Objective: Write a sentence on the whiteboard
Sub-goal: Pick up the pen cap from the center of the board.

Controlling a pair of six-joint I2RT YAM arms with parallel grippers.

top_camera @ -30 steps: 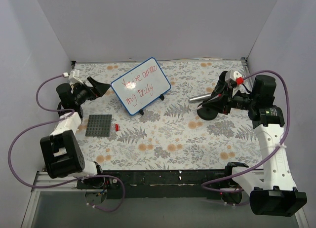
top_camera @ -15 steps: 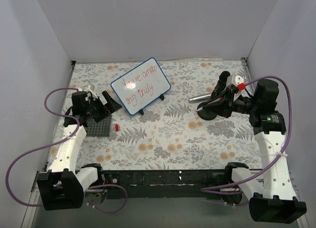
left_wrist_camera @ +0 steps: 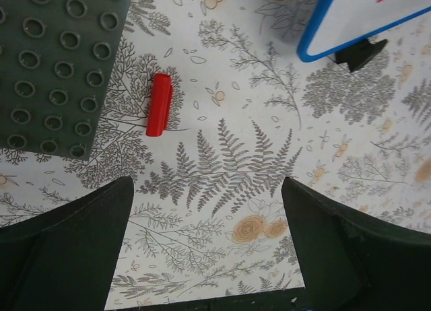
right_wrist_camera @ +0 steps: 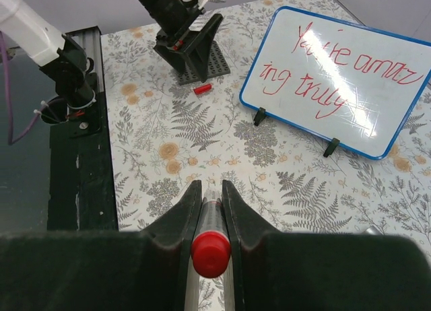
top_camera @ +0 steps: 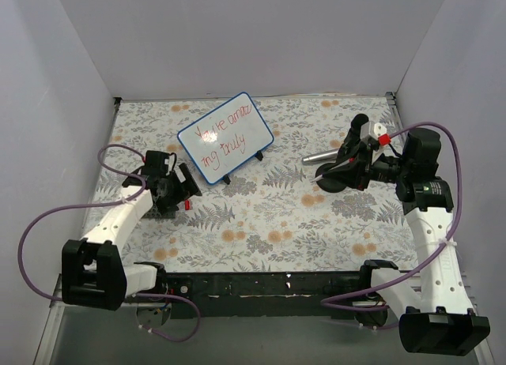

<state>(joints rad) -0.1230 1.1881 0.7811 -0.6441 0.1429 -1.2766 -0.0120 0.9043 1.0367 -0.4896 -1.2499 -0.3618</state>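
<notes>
The whiteboard (top_camera: 247,146) stands tilted on black feet at the back middle of the table, and its blue corner (left_wrist_camera: 316,48) shows in the left wrist view. The sentence (top_camera: 220,137) is in red over two slanted lines (right_wrist_camera: 316,82). My right gripper (right_wrist_camera: 210,190) is shut on a marker (right_wrist_camera: 211,252) with a red end, held right of the board (right_wrist_camera: 377,119) and apart from it (top_camera: 322,175). My left gripper (left_wrist_camera: 207,210) hangs open over bare cloth in front of the board's left end (top_camera: 186,188). A small red cap (left_wrist_camera: 159,104) lies just beyond its fingers.
A dark grey studded plate (left_wrist_camera: 54,68) lies left of the red cap (top_camera: 188,203), partly under my left arm. A silver cylinder (top_camera: 316,157) lies on the floral cloth near my right gripper. White walls close in the table on three sides.
My left arm has swung from the far left beside the board to nearer and right, over the plate and cap. The right gripper shifted only slightly, marker still held.
</notes>
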